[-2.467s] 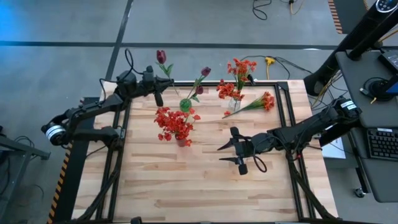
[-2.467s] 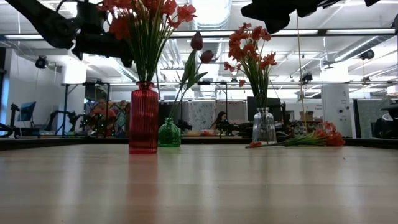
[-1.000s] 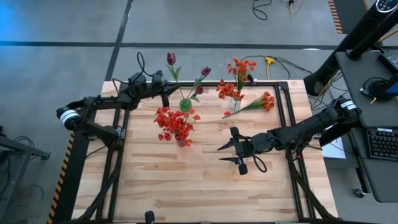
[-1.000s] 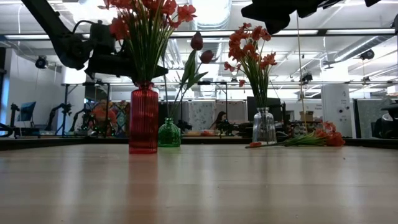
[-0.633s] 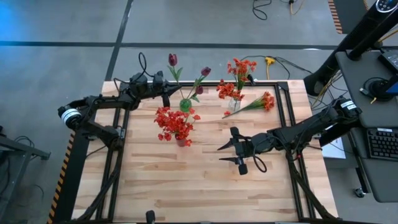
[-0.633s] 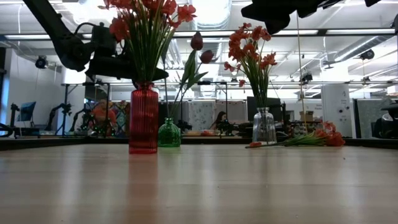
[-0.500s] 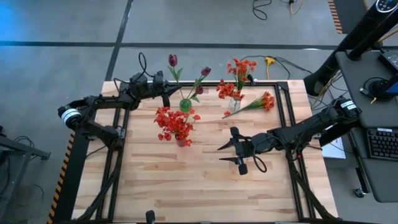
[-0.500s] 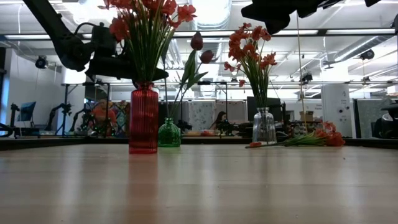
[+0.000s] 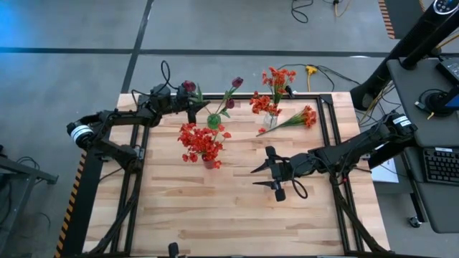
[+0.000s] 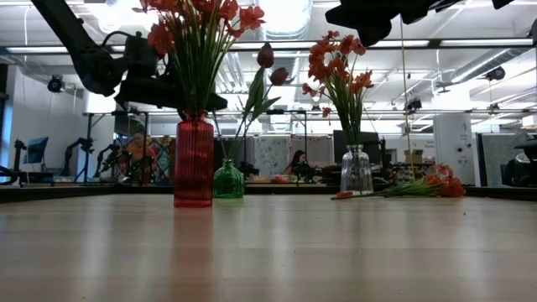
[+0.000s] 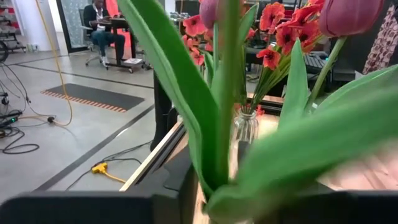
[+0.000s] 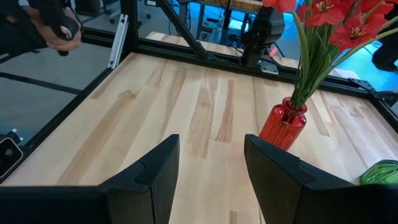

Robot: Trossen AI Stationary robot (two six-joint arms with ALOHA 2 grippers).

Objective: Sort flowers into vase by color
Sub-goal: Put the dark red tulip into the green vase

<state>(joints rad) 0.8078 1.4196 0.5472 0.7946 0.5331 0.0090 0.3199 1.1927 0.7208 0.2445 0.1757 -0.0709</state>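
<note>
My left gripper (image 9: 188, 107) is at the far left of the table, beside the green vase (image 9: 214, 120), and is opening around a dark purple tulip whose bud (image 9: 188, 86) shows just beyond it. The green vase holds two purple tulips (image 9: 237, 82). The red vase (image 10: 194, 159) holds red blooms (image 9: 201, 141). The clear vase (image 9: 270, 120) holds orange-red blooms (image 9: 276, 75). One orange-red stem (image 9: 297, 118) lies flat on the table right of the clear vase. My right gripper (image 9: 276, 174) hovers open over the table's middle. My left gripper has the purple tulip by the lower part of its green stem (image 11: 216, 179), where the long leaves branch off, loose between the two parted fingers. The tulip is lifted clear of the table. Its stem and leaves (image 11: 180, 93) rise out of the fingers.
The three vases stand close together along the far half of the table; the near half of the wooden top (image 9: 215, 215) is bare. A black metal frame (image 9: 326, 129) runs along the table's sides. A yellow cable (image 9: 310, 70) lies on the floor beyond the far edge.
My left gripper has stayed beside the green vase and turned at the wrist. The tulip between its fingers has tipped: its bud, which stuck out past the table's far edge, has swung back closer to the gripper. My right arm has kept still.
</note>
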